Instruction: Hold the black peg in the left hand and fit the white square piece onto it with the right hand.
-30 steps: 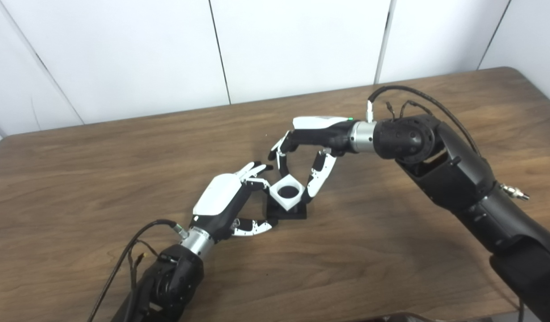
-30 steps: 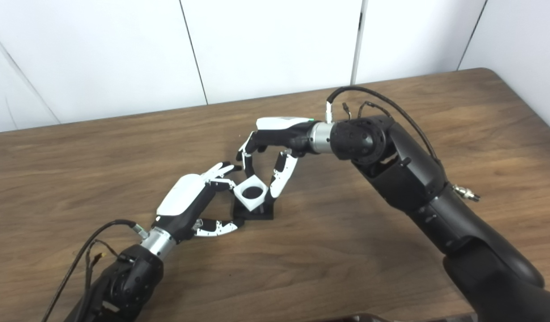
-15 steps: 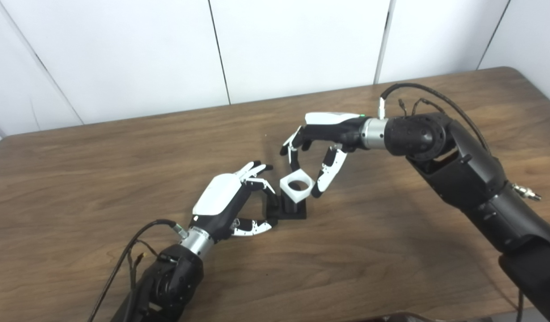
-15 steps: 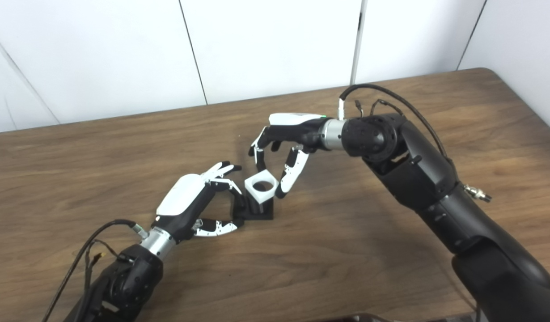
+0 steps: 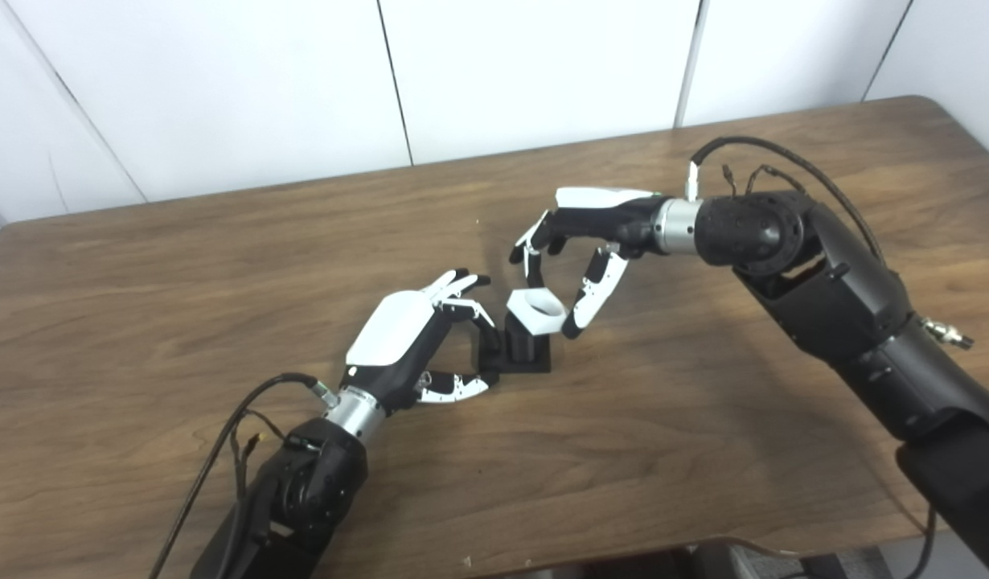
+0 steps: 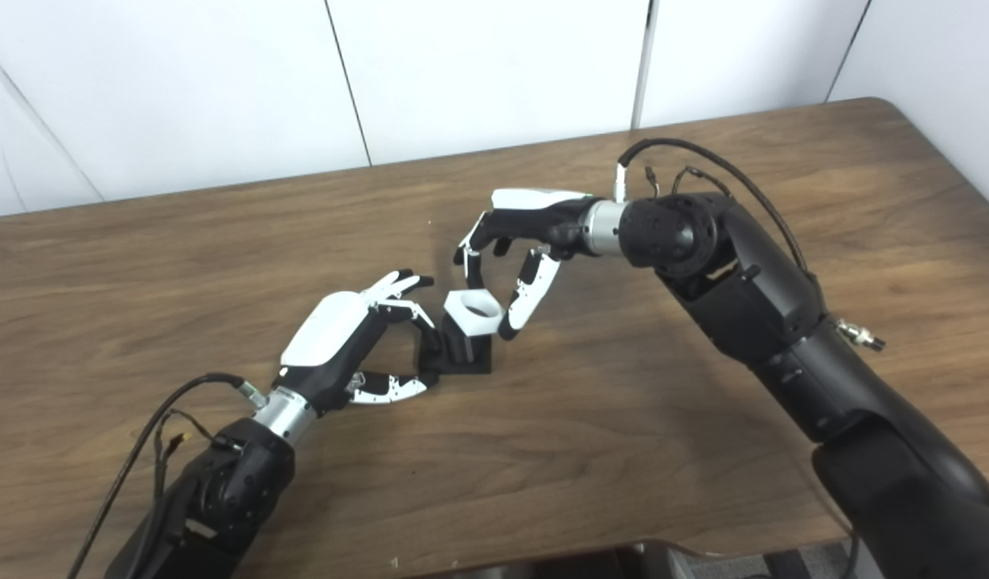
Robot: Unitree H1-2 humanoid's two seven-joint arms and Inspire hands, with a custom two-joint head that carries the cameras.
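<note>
One black peg (image 5: 523, 347), cylindrical on a flat square base, stands on the wood-grain table (image 5: 703, 418); my left hand (image 5: 414, 346) grips its base between fingers and thumb. One white square piece (image 5: 535, 312), matte with a round hole, sits tilted atop the peg, pinched by my right hand (image 5: 579, 249).

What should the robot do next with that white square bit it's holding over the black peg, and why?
Probably level the white square piece and ease it down. The right hand holds it tilted atop the black peg, whose post still shows beneath, while the left hand grips the base on the table.
</note>
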